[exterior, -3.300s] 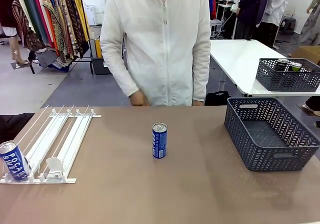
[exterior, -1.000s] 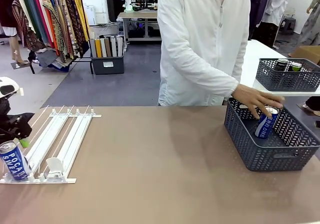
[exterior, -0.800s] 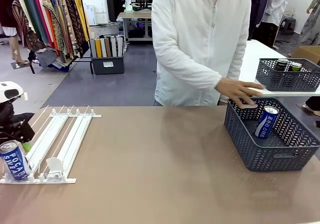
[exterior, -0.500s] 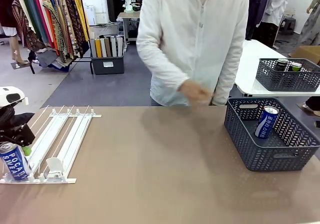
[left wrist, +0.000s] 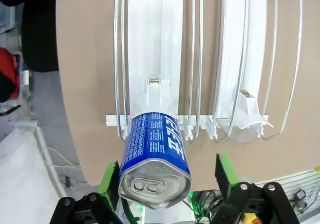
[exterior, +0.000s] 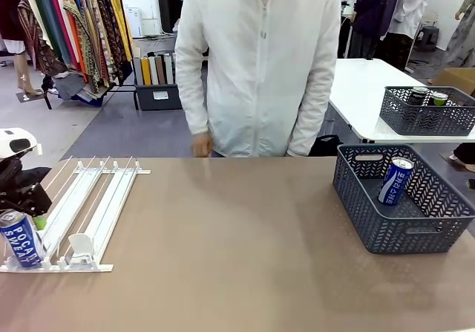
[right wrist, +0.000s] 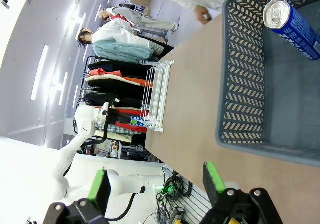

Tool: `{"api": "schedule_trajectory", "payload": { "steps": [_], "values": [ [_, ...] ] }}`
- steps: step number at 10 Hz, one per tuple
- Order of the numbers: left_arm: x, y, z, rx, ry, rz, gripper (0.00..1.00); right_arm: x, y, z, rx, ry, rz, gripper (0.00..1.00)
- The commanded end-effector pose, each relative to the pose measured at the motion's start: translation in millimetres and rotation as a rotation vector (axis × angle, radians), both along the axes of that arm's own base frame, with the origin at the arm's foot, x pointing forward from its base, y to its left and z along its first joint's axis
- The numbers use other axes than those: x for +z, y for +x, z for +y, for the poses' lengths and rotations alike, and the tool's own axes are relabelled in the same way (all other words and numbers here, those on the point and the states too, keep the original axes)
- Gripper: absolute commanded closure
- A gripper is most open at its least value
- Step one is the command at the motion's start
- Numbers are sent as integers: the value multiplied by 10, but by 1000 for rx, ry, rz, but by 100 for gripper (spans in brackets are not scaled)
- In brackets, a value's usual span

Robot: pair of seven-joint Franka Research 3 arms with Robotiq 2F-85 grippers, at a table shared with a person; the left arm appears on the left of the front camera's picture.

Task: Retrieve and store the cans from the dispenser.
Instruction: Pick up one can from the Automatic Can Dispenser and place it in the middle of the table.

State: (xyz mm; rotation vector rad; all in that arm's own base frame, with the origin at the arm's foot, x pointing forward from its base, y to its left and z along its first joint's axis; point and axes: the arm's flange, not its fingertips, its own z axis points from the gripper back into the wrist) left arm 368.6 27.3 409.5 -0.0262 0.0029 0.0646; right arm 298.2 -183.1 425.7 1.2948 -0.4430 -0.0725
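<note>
Front view: a blue can (exterior: 20, 238) stands at the near end of the dispenser (exterior: 89, 209) on the counter (exterior: 237, 258), with the left end effector (exterior: 28, 212) right at it — contact is hard to judge from here.

Left wrist view: the released jaws straddle the can, green pads (left wrist: 223, 170) either side of its wall. It is probably light, rigid and slick — best gripped squarely at mid-body.

Right wrist view: the right end effector (right wrist: 156, 180) hangs released and empty near the basket (right wrist: 240, 83), which holds another can (right wrist: 292, 21).
</note>
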Motion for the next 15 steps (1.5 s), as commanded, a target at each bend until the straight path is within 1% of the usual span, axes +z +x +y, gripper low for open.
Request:
{"api": "schedule_trajectory", "payload": {
  "steps": [1,2,7,8,9,10,11,12,14,15],
  "values": [
    [-149,-231,-16,8,25,-1,69,20,-6,-23,14,-5,-12,0],
    [-134,-222,-28,5,25,-4,100,20,-6,-23,14,-5,-12,0],
    [-127,-207,-4,26,35,-3,100,20,-6,-23,14,-5,-12,0],
    [-110,-205,-6,22,33,-4,100,20,-6,-23,14,-5,-12,0],
    [-22,-220,-7,18,28,-15,100,20,-6,-23,14,-5,-12,0],
    [213,-268,-1,5,15,-46,100,20,-6,-23,14,-5,-12,0],
    [517,-325,10,-8,-7,-91,100,20,-6,-23,14,-5,-12,0],
    [823,-373,37,-2,4,-140,100,20,-6,-23,14,-5,-12,0],
    [1528,-582,40,-25,-67,-185,100,20,-6,-23,14,-5,-12,0],
    [1834,-701,69,-36,-141,-217,100,20,-6,-23,14,-5,-12,0]
  ]
}}
